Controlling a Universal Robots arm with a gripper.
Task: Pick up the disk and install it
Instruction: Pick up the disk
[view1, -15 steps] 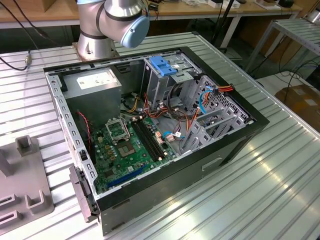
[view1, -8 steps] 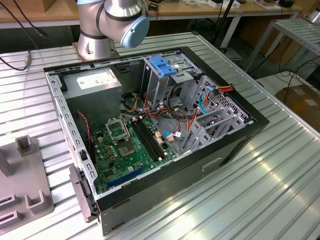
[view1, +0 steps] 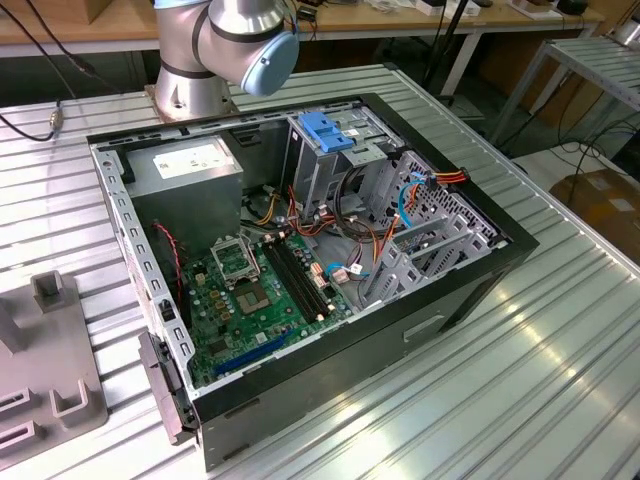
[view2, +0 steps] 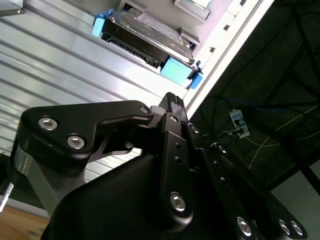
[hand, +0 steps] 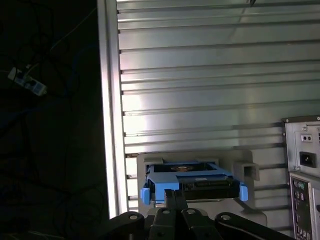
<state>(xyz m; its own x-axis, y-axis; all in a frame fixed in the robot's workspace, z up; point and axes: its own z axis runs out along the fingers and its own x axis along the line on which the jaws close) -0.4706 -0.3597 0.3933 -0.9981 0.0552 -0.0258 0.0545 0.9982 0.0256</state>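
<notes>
Ribbed aluminium bench (view1: 520, 390) carries an open black computer tower case (view1: 450, 300) lying on its side, with a green motherboard (view1: 255, 290) exposed inside and a light blue plastic clip (view1: 325, 130) on top of its metal drive cage. Behind the case, the silver robot arm with a pale blue joint cap (view1: 235, 40) rises from the bench. A flat grey fixture plate with upright posts (view1: 50, 370) sits at the bench edge on the exterior view's left.

In both wrist views the disk (hand: 192, 180) (view2: 147, 35), a dark grey slab in a bright blue plastic carrier frame, lies flat on a pale grey block holder (hand: 247, 167). It is just inside a bench edge, beyond which is dark floor with loose cables. The case's rear panel (hand: 302, 190) stands near the holder. The black gripper (hand: 175, 192) (view2: 172, 97) hangs near the disk without touching it. Its fingers are pressed together and hold nothing.
</notes>
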